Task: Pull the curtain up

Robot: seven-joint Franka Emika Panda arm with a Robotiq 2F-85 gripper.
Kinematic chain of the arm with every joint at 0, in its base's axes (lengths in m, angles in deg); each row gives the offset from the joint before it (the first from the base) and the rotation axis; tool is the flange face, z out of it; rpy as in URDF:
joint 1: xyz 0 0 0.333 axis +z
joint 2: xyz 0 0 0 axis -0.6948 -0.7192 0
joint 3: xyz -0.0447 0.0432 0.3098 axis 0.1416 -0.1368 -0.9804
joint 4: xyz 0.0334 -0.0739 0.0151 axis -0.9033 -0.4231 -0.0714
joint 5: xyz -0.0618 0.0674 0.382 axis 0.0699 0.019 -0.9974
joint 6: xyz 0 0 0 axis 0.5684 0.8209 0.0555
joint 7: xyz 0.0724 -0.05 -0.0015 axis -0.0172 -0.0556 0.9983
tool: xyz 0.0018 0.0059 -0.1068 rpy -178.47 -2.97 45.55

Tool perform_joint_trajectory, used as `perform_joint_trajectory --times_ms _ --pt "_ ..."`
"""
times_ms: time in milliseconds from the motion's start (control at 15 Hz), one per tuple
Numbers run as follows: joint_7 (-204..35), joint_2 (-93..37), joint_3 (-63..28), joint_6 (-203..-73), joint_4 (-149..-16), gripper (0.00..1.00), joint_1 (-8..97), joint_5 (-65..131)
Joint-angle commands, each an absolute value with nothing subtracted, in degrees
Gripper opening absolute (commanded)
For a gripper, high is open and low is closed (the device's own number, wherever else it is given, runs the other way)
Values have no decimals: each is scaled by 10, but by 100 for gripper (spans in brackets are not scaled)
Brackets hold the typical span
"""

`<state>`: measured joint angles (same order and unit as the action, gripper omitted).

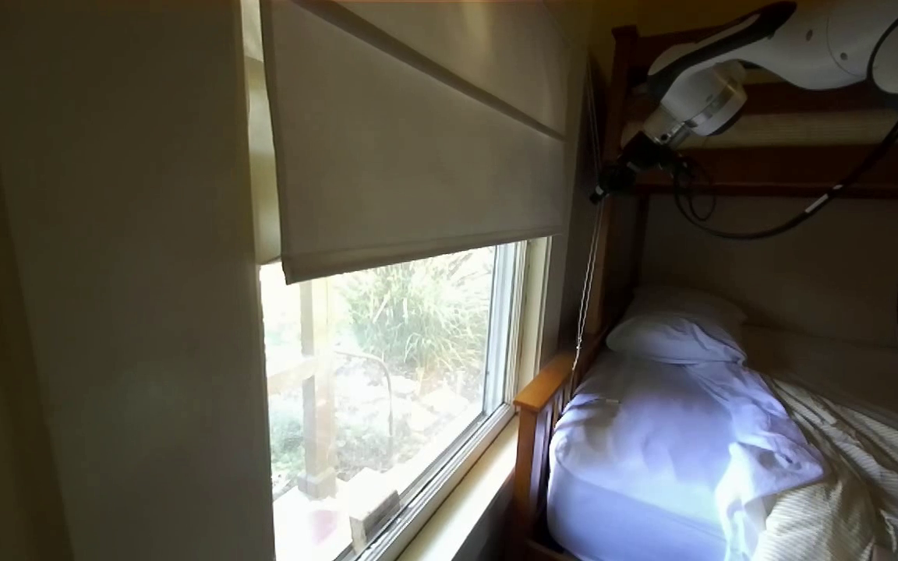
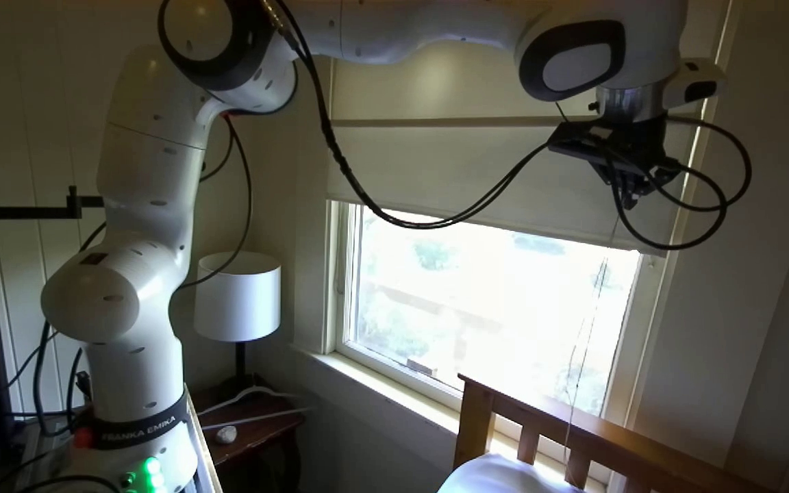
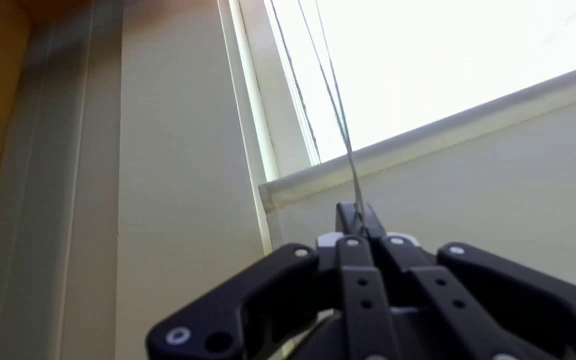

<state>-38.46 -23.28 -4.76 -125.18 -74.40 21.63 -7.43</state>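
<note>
The curtain (image 1: pixel 418 156) is hanging partway down, covering the upper part of the window (image 1: pixel 402 405) and leaving the lower glass bare, so plenty of lifting is probably remaining. In front of it, near a lower corner, a thin cord (image 3: pixel 353 172) is hanging in two strands, and the gripper (image 3: pixel 360 220) is pinching it: the fingers are pressing together and the strands are meeting at the tips. Whether both strands are sitting fully inside the pinch, the wrist view is leaving unclear.

The step in hand is looking like a pull on the cord rather than on the cloth. Doing it well likely means keeping the pinch firm, since something so thin could be slipping, and drawing straight down at an even pace so the folds gather level. The bed rail (image 2: pixel 614 448) is standing below, limiting the stroke, so a fresh grip higher up may be needed; releasing an unlocked cord could let the cloth sag.

The arm (image 2: pixel 155 157) is standing tall on its base, bending at the elbow and stretching its forearm nearly level across the window's top. Its wrist is aiming the gripper downward, which is suiting a downward pull. A black cable (image 2: pixel 422 224) is drooping beneath the forearm and is worth keeping off the cord.
</note>
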Motion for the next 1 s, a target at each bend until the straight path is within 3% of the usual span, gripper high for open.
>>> perform_joint_trajectory --times_ms 0,600,667,933 --pt "-394 -211 -37 -1255 -849 0 220 -39" --pt "-418 -205 -44 -1244 -904 0 207 -52" --pt "-417 -208 -51 -1251 -829 2 208 -75" --pt "-423 -202 -50 -1251 -837 2 210 -76"
